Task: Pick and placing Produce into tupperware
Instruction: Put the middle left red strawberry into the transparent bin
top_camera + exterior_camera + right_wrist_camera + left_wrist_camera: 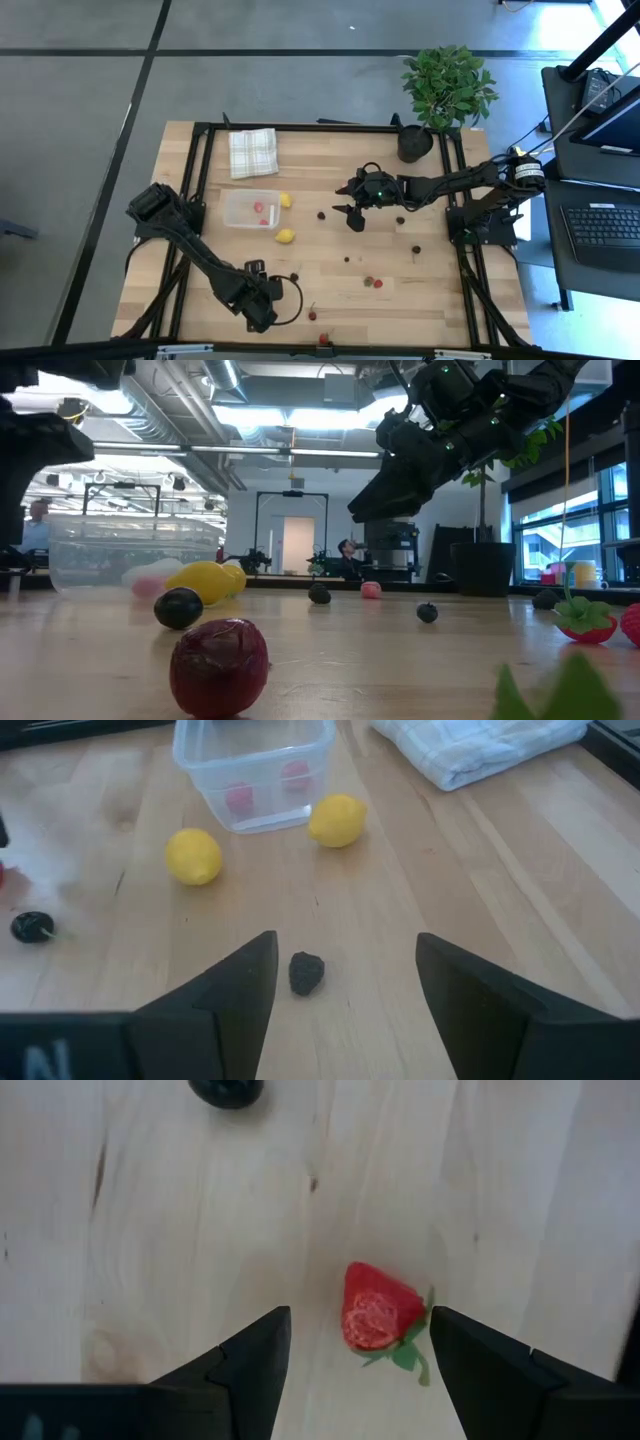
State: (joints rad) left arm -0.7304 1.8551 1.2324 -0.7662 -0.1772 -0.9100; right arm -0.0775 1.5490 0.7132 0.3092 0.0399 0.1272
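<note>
The clear tupperware [250, 208] sits upright holding two red pieces, two lemons [286, 236] just beside it, berries scattered farther off.

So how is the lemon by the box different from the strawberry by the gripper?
The lemon is yellow and rounded; the strawberry is red with a green leafy top. The lemon rests against the clear container; the strawberry lies apart, between the open left gripper fingers. Both lie on the wooden table, outside the container.
</note>
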